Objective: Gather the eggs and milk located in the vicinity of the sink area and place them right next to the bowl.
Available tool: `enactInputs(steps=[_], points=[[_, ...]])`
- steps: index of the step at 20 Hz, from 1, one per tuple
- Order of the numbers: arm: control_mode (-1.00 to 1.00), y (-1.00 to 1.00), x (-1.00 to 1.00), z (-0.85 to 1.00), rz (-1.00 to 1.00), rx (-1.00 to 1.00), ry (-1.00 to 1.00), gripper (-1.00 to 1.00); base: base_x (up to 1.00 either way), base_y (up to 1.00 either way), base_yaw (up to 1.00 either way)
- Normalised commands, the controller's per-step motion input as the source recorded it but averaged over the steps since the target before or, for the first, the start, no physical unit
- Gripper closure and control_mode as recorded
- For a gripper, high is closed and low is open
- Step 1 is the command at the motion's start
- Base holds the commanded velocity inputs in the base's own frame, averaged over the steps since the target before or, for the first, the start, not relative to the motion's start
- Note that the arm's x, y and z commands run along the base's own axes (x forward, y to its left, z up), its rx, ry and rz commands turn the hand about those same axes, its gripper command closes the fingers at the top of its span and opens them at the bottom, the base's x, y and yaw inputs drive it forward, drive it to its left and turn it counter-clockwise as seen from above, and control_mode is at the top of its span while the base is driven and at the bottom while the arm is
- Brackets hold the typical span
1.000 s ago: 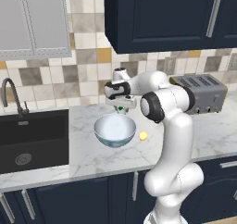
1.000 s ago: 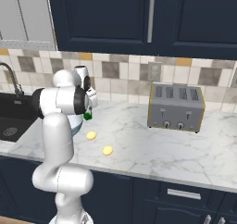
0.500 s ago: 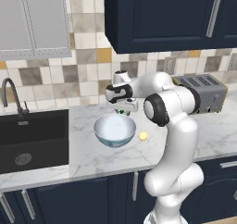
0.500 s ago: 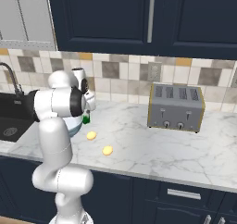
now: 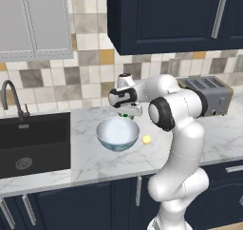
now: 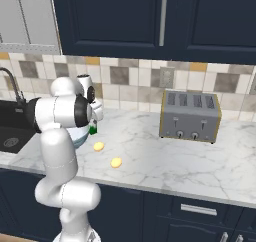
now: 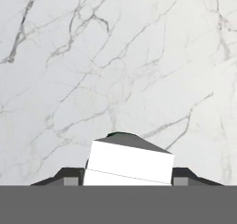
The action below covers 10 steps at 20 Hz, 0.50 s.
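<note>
While the hand (image 7: 126, 183) pinches the milk (image 7: 129, 163), white marble counter (image 5: 90, 158) stretches below tiled backsplash (image 5: 57, 81).

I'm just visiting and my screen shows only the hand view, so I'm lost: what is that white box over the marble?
Observer: That's the milk, clamped in the gripper. The left base view shows its green side.
Operator: Where in the kitchen is it?
Observer: Just behind the bowl, on the wall side.
Operator: Are there eggs anywhere?
Observer: Yes, two eggs lie on the counter, between the bowl and the toaster.
</note>
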Motion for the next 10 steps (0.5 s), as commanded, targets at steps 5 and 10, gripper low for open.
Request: enactInputs(steps=[5, 10], points=[[-1.00, 0.00, 0.00, 0.00, 0.00, 0.00, 0.00, -1.00, 0.00, 0.00, 0.00], [-1.00, 0.00, 0.00, 0.01, 0.00, 0.00, 0.00, -1.00, 0.00, 0.00, 0.00]])
